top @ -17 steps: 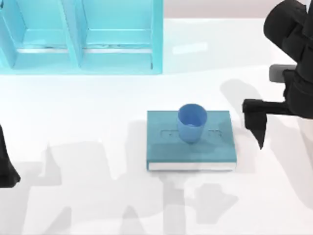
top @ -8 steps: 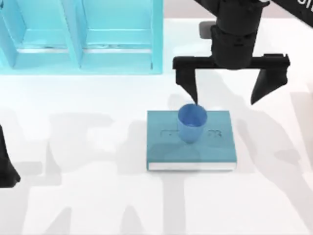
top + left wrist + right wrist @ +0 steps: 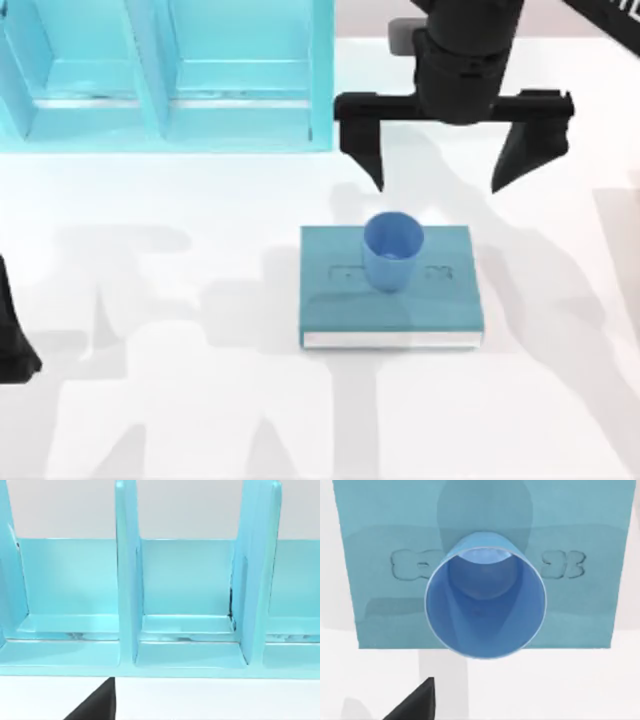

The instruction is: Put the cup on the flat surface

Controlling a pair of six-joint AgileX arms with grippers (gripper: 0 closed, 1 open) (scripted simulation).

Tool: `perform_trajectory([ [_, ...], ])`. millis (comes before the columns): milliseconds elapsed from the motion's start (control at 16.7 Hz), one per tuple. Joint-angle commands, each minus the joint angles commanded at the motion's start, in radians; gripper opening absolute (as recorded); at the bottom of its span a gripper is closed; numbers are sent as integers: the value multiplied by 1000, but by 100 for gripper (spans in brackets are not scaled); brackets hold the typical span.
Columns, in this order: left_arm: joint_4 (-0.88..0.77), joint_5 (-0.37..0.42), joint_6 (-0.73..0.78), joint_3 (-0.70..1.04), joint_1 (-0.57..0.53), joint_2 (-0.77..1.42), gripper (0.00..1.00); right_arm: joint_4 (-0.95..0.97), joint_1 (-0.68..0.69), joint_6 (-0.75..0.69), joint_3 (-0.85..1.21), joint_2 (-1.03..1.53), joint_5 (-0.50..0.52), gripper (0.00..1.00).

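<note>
While the cup [image 3: 392, 252] stood upright on the teal block [image 3: 390, 300], the right claw [image 3: 448, 170] hung above the table [image 3: 180, 400] on the far side of that block, its two dark fingers [image 3: 362, 148] spread wide apart and gripping nothing. In the top view, one finger pointed down just beyond the block's far left corner and the other hung past its far right corner; neither touched the cup or the block. The cup sat near the middle of the block's top, with its round rim facing up. The block itself lay flat on the white table, a little right of the middle, with its pale page-like edge turned toward the near side.

From the right wrist view, the cup [image 3: 485, 602] appeared almost straight down its open mouth, its blue inside visible, with the block [image 3: 580, 605] beneath it and raised lettering on either side of the cup. A dark finger tip [image 3: 417, 702] showed at the picture's lower edge, apart from the cup.

A light-blue shelf unit [image 3: 170, 80] stood at the table's far left. The left arm [image 3: 12, 335] was parked at the left edge of the table. Its wrist view faced the shelf unit [image 3: 185, 605] and its upright dividers.
</note>
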Motion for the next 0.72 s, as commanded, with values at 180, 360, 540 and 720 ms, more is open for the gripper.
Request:
perform_trajectory([
  [180, 0, 0, 0, 0, 0, 0, 100, 16, -4, -1, -18, -5, 0, 100],
  [360, 0, 0, 0, 0, 0, 0, 100, 107, -1, -2, -115, -11, 0, 100],
  [540, 0, 0, 0, 0, 0, 0, 100, 241, 0, 0, -263, -20, 0, 100],
  [720, 0, 0, 0, 0, 0, 0, 100, 368, 3, 3, -395, -25, 0, 100],
])
